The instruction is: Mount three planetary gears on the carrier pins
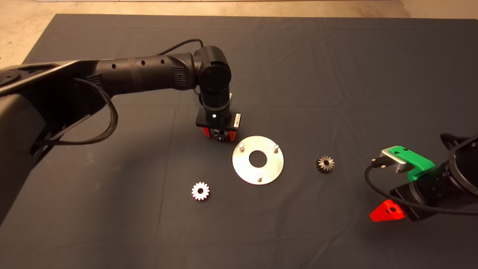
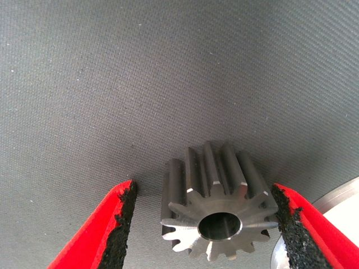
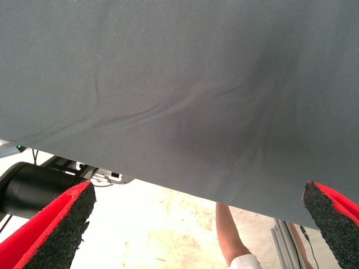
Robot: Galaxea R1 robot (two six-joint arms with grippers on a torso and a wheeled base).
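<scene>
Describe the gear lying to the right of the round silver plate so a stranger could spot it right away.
Find the round silver plate with three pins mid-mat. On the side toward the parked right end effector lies a gear alone on the cloth. It looks dark, unlike the bright gear on the plate's other side.

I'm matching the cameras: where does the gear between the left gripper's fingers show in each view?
Head view: gear under the left gripper, beside the carrier plate.
Left wrist view: gear between the fingers.
Right wrist view: not shown.
Shared landmark: carrier plate's rim.
</scene>
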